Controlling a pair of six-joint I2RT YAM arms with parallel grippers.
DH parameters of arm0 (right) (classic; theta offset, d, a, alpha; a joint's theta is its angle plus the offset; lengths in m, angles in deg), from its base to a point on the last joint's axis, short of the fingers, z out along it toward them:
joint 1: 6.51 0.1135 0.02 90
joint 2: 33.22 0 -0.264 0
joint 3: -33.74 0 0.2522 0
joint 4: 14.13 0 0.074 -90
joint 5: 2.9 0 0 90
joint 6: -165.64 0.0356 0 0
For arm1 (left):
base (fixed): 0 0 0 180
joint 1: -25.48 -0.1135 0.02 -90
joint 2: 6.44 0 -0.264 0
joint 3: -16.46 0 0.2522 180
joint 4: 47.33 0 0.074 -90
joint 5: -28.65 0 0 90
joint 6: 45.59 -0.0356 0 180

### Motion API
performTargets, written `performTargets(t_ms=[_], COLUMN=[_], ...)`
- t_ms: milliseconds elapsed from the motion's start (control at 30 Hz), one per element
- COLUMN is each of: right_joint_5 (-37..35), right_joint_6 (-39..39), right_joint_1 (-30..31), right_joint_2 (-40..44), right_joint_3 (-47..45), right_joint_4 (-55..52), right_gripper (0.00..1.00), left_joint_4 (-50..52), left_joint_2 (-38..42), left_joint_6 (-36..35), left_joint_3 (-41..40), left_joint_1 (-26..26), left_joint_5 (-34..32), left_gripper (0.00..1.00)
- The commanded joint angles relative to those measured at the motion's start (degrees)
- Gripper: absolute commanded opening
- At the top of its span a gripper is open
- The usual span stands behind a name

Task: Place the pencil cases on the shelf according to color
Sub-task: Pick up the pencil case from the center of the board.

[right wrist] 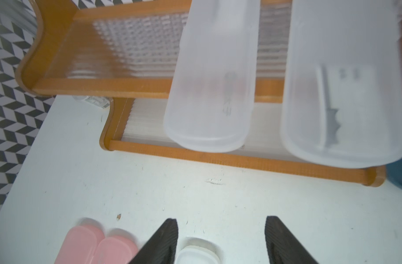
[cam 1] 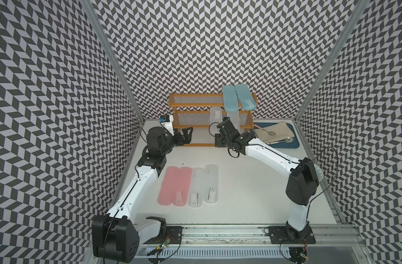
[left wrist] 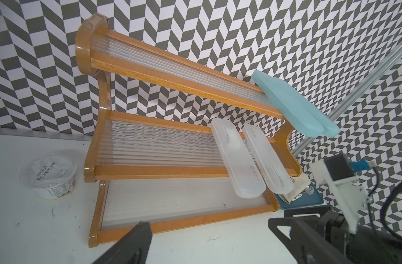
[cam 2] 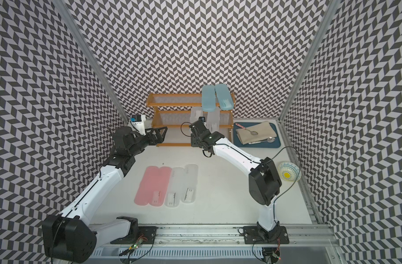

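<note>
The shelf (cam 1: pixel 190 113) stands at the back of the table. Two light blue pencil cases (cam 1: pixel 229 98) lie side by side at the right end of its top tier. Below them, two frosted clear cases (cam 1: pixel 215 115) lean on the middle tier, also seen in the left wrist view (left wrist: pixel 236 160). Two pink cases (cam 1: pixel 174 186) and two more clear cases (cam 1: pixel 203 185) lie in a row on the table. My left gripper (left wrist: pixel 209 228) is open and empty at the shelf's left front corner. My right gripper (right wrist: pixel 220 219) is open and empty just before the clear cases (right wrist: pixel 209 91).
A dark blue tray (cam 1: pixel 293 144) with a beige cloth and spoons sits right of the shelf. A patterned bowl (cam 2: pixel 289 173) stands by the right wall. A round white tub (left wrist: pixel 49 173) sits left of the shelf. Patterned walls close in three sides.
</note>
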Motion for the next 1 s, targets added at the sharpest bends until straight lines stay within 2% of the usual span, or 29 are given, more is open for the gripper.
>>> performTargets(t_ms=[0, 267, 367, 433, 500, 600, 667, 767, 867, 967], right_joint_5=[1.82, 0.36, 3.3, 7.86, 10.32, 12.63, 15.54, 16.57, 14.14, 14.69], right_joint_6=[-1.07, -2.99, -2.36, -0.75, 1.49, 4.38, 5.88, 7.12, 7.96, 10.63], right_joint_1=[0.3, -0.82, -0.8, -0.78, -0.5, -0.06, 0.1, 1.05, 2.6, 3.22], right_joint_2=[-0.02, -6.06, -5.42, -3.89, -1.05, 6.91, 12.88, 19.92, 25.87, 32.36], right_joint_3=[-0.75, 6.5, 7.53, 6.01, 1.16, -11.15, -20.12, -29.01, -36.52, -45.43], right_joint_4=[8.92, 8.9, 6.64, 5.19, 5.47, 10.74, 15.36, 16.37, 14.62, 15.95], right_gripper=[0.62, 0.62, 0.69, 0.73, 0.77, 0.81, 0.82, 0.84, 0.85, 0.86], left_joint_4=[-2.25, -2.09, -3.04, -2.9, -2.88, -2.94, -2.41, -2.36, -0.01, -1.48], left_joint_2=[0.7, -1.19, -1.81, -2.47, -3.0, -3.46, -3.34, -2.8, -3.08, -1.42], left_joint_6=[-0.39, -0.17, 0.14, 0.2, 0.05, -0.68, -1.74, -2.14, 1.61, 6.09], left_joint_3=[-0.77, -0.51, -1.08, -0.85, -0.99, -1.41, -1.4, -2.43, -3.11, -7.71], left_joint_1=[-0.34, -0.34, -0.23, -0.16, 0.14, 0.82, 2.28, 5.36, 7.41, 9.39], left_joint_5=[0.6, 1.38, 2.24, 2.83, 2.38, 0.59, -1.99, -6.15, -7.12, -8.7], left_gripper=[1.0, 1.0, 0.99, 0.99, 0.99, 1.0, 1.0, 0.99, 0.99, 0.99])
